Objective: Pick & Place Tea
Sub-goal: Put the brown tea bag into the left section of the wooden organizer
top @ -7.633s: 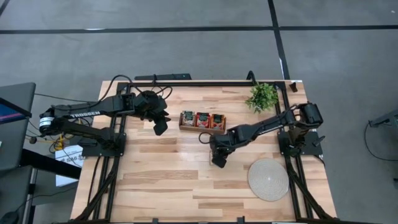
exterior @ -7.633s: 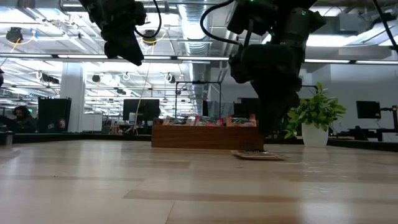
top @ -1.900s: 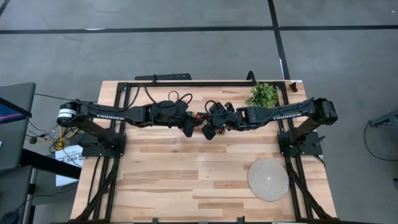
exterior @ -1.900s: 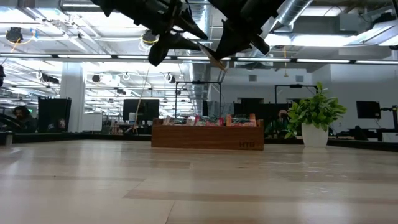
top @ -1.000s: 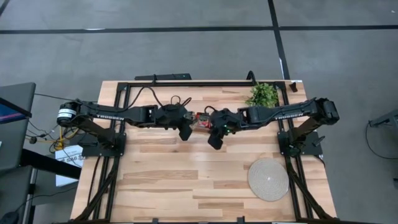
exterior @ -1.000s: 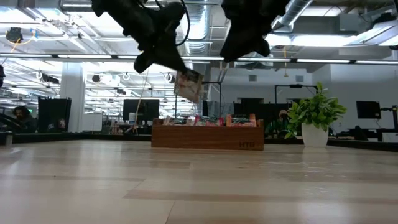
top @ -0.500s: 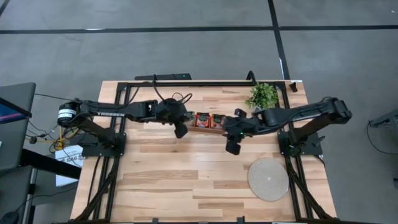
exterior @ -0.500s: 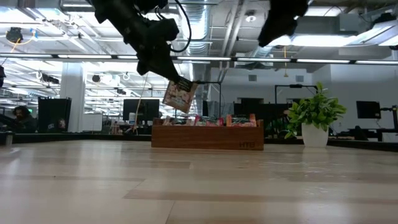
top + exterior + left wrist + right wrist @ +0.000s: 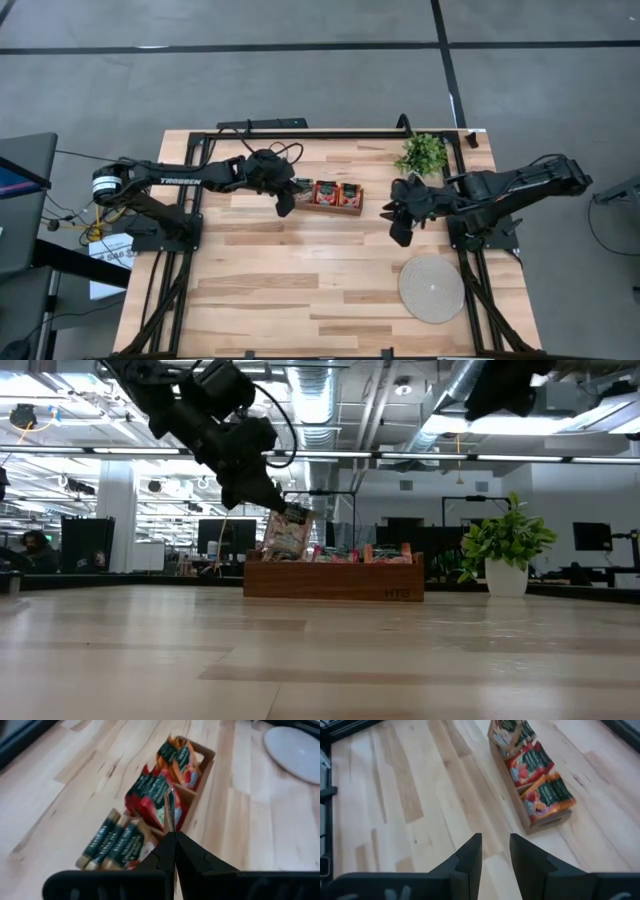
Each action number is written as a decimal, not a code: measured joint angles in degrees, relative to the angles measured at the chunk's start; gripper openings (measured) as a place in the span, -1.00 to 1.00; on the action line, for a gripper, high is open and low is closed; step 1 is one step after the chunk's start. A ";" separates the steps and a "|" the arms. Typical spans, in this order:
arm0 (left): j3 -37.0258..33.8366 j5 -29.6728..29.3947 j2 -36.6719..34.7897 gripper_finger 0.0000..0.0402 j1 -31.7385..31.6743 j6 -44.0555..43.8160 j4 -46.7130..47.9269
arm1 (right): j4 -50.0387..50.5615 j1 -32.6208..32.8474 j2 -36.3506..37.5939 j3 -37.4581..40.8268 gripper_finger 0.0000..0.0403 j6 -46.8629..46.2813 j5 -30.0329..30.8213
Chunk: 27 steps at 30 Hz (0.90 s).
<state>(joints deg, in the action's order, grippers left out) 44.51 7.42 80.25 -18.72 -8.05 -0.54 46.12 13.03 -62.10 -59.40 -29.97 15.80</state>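
A wooden box (image 9: pixel 326 196) holds tea sachets in three compartments: pale ones (image 9: pixel 114 846) at its left end, red ones (image 9: pixel 152 790) in the middle and orange ones (image 9: pixel 181 757) at its right end. My left gripper (image 9: pixel 284 510) is shut on one tea sachet (image 9: pixel 287 534) that hangs over the box's left end. In the left wrist view that sachet (image 9: pixel 169 810) shows edge-on. My right gripper (image 9: pixel 495 847) is open and holds nothing; it hovers right of the box (image 9: pixel 521 806), near the table's right side (image 9: pixel 400 236). My left gripper pinches the sachet's top edge (image 9: pixel 292 516) between its two fingers. They come from above, slanting down from the table's left. The sachet hangs below the fingers, slightly tilted, its lower edge level with the tops of the sachets in the box; whether it touches them I cannot tell.
A green plant (image 9: pixel 421 153) stands at the far right corner of the table. A round woven mat (image 9: pixel 432 288) lies at the near right. Bare wood stretches across the near half of the table (image 9: pixel 300 290).
My left gripper has carried the sachet a little toward the table's left edge and down, to just over the box's left end. My right gripper has drawn away from the box toward the table's right edge.
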 joint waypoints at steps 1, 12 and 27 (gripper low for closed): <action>-0.38 0.15 0.00 -1.00 -0.48 0.79 -0.18 | 0.07 0.33 0.71 0.52 -0.54 -0.58 -0.01; -2.18 12.27 0.00 -1.00 -7.69 5.44 -1.67 | -1.91 1.62 7.31 3.58 -0.54 -7.65 2.13; -3.53 18.67 2.31 -1.00 -11.32 7.35 -7.40 | -2.50 1.58 8.43 3.58 -0.54 -9.12 3.90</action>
<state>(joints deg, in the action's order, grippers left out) 40.98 26.09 82.55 -30.04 -0.70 -7.94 43.62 14.61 -53.67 -55.81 -39.09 19.70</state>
